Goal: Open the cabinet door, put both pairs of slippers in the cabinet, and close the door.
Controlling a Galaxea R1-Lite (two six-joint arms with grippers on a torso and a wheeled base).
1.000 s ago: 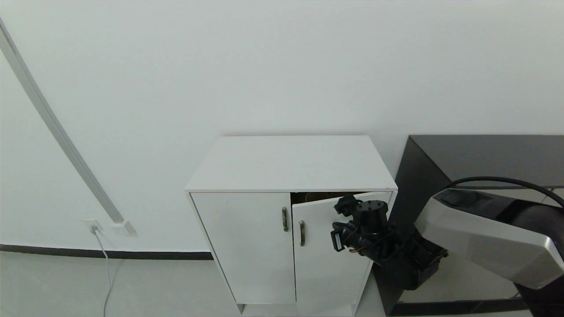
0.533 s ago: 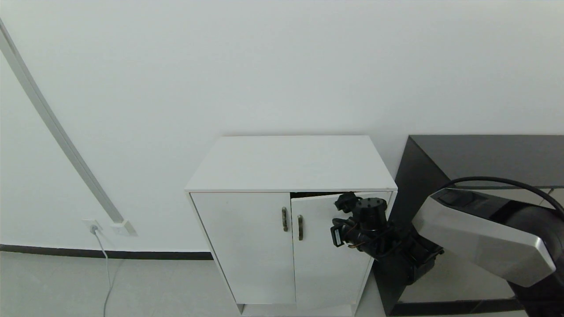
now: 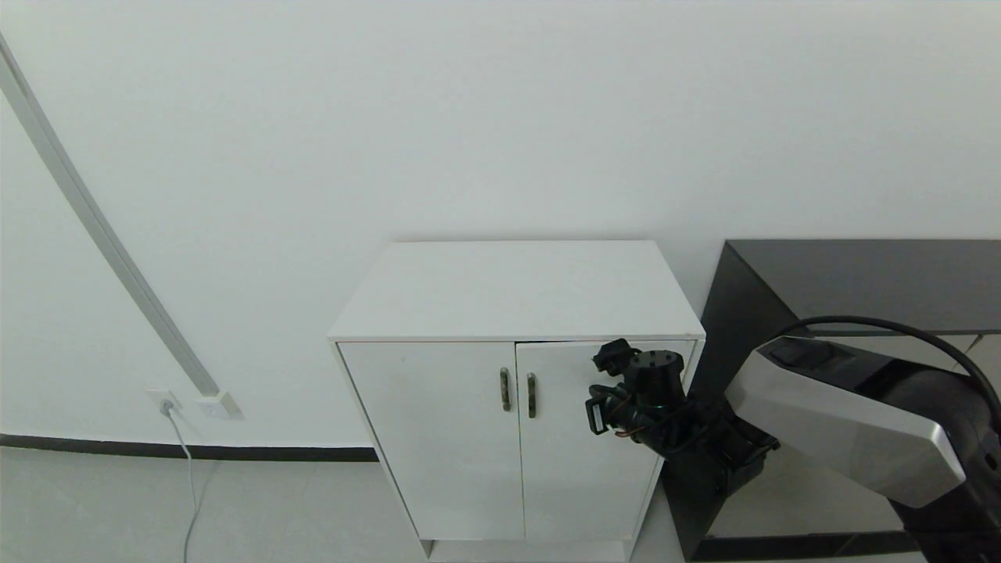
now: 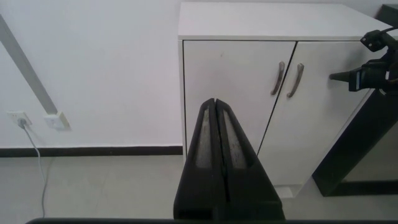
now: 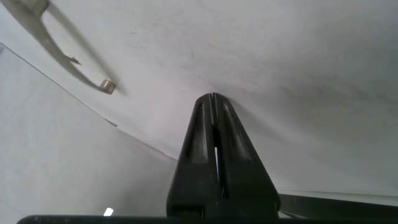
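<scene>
where the right claw [image 5: 213, 98] touches, the cabinet door [image 3: 580, 478] sits shut.

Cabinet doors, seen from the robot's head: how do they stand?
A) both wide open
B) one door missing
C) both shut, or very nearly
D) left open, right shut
C: the left door and right door lie about flush with the front, handles side by side, the shut right end effector against the right door.
</scene>
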